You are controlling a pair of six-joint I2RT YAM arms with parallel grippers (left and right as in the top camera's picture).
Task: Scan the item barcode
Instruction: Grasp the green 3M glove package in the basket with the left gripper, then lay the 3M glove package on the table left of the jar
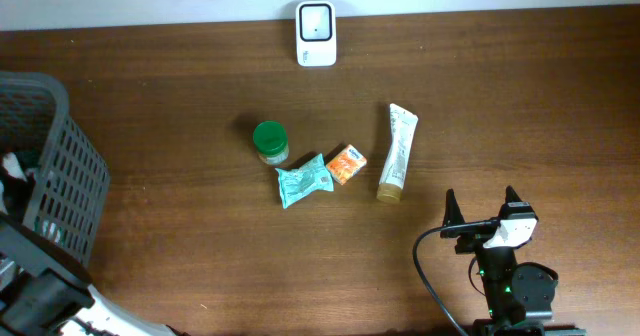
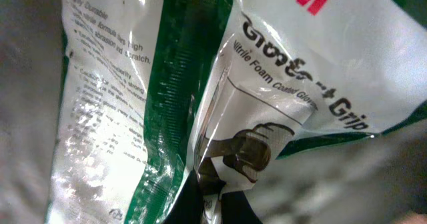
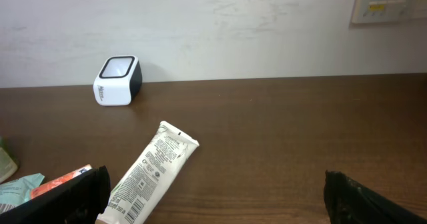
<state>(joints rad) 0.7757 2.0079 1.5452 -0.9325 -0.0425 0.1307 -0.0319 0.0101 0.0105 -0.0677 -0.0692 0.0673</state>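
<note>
The wooden table (image 1: 200, 256) carries the white barcode scanner (image 1: 317, 33) at its far edge, and everything here is placed from that scanner. The grey mesh basket (image 1: 75, 186) stands well to the scanner's left and nearer the robot, with the left arm reaching in at its near corner. Filling the left wrist view is a green-and-white packet of nitrile foam coated gloves (image 2: 293, 64), which I take to be the item to scan. It is well apart from the scanner, apparently inside that basket. The left gripper (image 2: 210, 201) is closed tight on a pinched fold of the packet's film, which puckers toward the dark fingers. The right gripper (image 1: 481, 198) stands wide and empty, to the scanner's right and much nearer the robot. A tube (image 1: 397, 152), a teal pouch (image 1: 303, 181), a green-lidded jar (image 1: 270, 141) and a small orange packet (image 1: 346, 163) lie a little nearer the robot than the scanner. To do the step well, lift straight up until the packet clears the basket wall, since a thin film pinch may slip, and carry it high over those loose items. No barcode shows in the wrist view, so find the printed code and turn it flat toward the scanner's window.
</note>
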